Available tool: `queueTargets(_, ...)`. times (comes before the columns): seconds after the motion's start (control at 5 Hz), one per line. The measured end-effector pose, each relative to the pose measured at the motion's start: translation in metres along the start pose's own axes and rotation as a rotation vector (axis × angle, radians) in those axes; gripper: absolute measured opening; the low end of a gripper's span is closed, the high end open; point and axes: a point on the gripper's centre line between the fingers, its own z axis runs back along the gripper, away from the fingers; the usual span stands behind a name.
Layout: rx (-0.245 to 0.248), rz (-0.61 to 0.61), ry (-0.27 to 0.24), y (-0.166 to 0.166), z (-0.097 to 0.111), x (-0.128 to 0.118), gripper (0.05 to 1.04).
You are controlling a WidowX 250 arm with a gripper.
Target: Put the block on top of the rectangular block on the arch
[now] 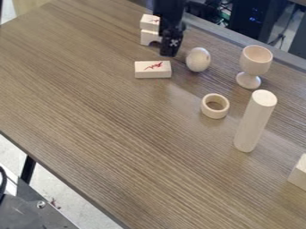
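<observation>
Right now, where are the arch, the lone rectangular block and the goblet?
Arch [147, 38], camera view: leg at picture left.
Lone rectangular block [150, 67], camera view: top face.
Goblet [255, 66], camera view: side of bowl.

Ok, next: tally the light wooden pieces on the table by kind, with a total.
Red-marked rectangular blocks: 2
Arch: 1
Ball: 1
Goblet: 1
Ring: 1
Cylinder: 1
Block cut off by the right edge, exact shape unclear: 1
Total: 8
</observation>
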Motion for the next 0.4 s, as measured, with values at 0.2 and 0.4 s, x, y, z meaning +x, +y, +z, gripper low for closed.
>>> queueTargets(0.2,0.029,0.013,0.016,0.0060,-0.0028,-0.0014,0.999)
queueTargets(0.4,0.054,0.026,0.022,0.0104,-0.0064,-0.0001,0.999)
